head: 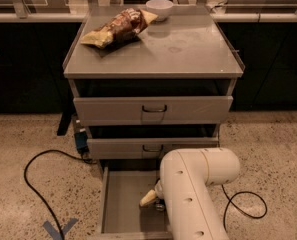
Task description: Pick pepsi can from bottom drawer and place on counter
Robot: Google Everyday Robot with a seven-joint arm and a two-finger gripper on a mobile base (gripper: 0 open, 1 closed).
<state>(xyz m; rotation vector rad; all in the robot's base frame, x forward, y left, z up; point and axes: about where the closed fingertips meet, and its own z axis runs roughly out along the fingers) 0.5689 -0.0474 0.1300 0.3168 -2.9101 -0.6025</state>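
Note:
The bottom drawer [122, 204] is pulled out at the foot of the grey cabinet, with its bare floor showing on the left. My white arm reaches down into it from the right. The gripper [153, 200] sits low inside the drawer near its middle. A small dark shape [160, 206], likely the pepsi can, peeks out right at the gripper and is mostly hidden by the arm. The counter [188, 49] is the flat grey cabinet top above.
A yellow-and-brown chip bag [119, 28] and a white bowl [159, 8] lie at the back of the counter. Two shut drawer fronts [153, 109] sit above the open one. A black cable [33, 184] loops on the floor to the left, and another lies to the right [243, 204].

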